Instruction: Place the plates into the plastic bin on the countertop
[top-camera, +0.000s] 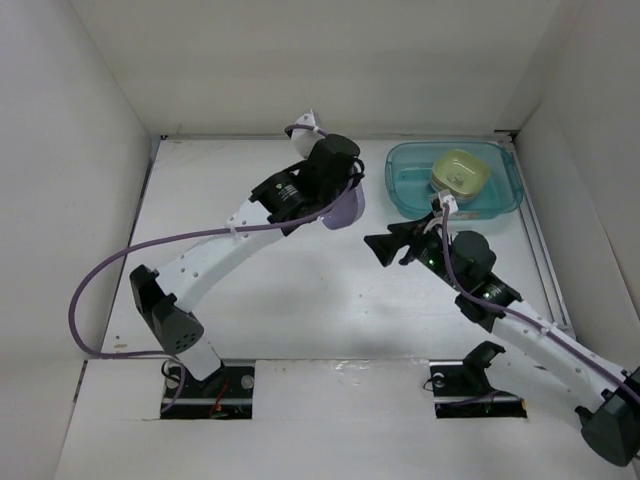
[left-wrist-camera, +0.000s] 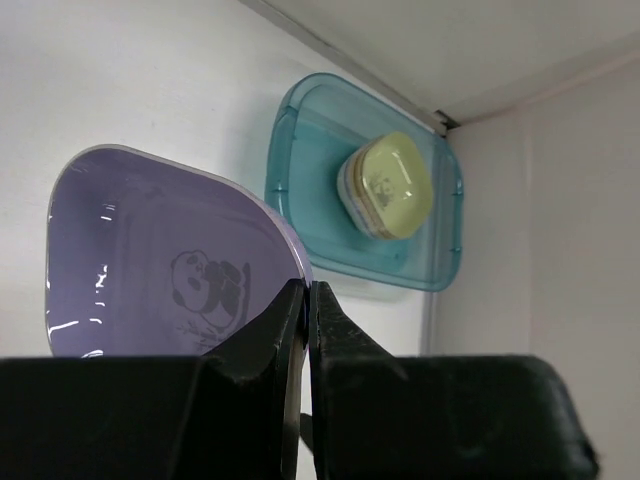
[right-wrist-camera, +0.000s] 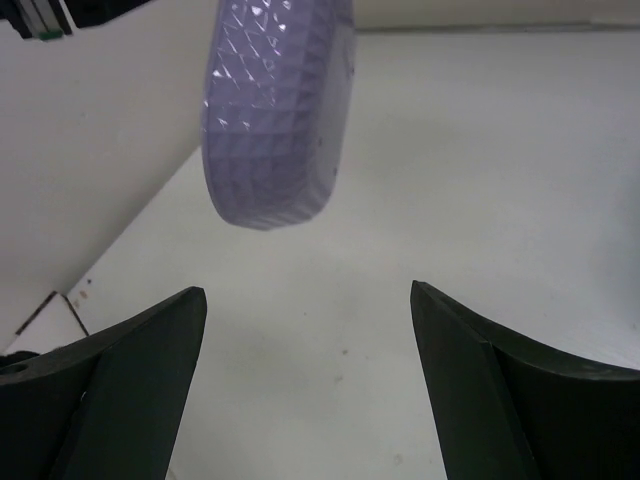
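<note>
My left gripper (left-wrist-camera: 307, 288) is shut on the rim of a purple plate (left-wrist-camera: 150, 260) with a panda print, held above the countertop (top-camera: 300, 290) just left of the teal plastic bin (top-camera: 410, 190). The plate shows in the top view (top-camera: 347, 208) and its ridged underside in the right wrist view (right-wrist-camera: 275, 110). The bin (left-wrist-camera: 310, 160) holds a stack of plates with a yellow-green one (top-camera: 460, 173) on top (left-wrist-camera: 392, 185). My right gripper (top-camera: 385, 245) is open and empty, high over the countertop, pointing left toward the purple plate.
White walls enclose the countertop on the left, back and right. The bin sits in the back right corner near the right wall (top-camera: 580, 180). The left arm's purple cable (top-camera: 110, 270) loops over the left side.
</note>
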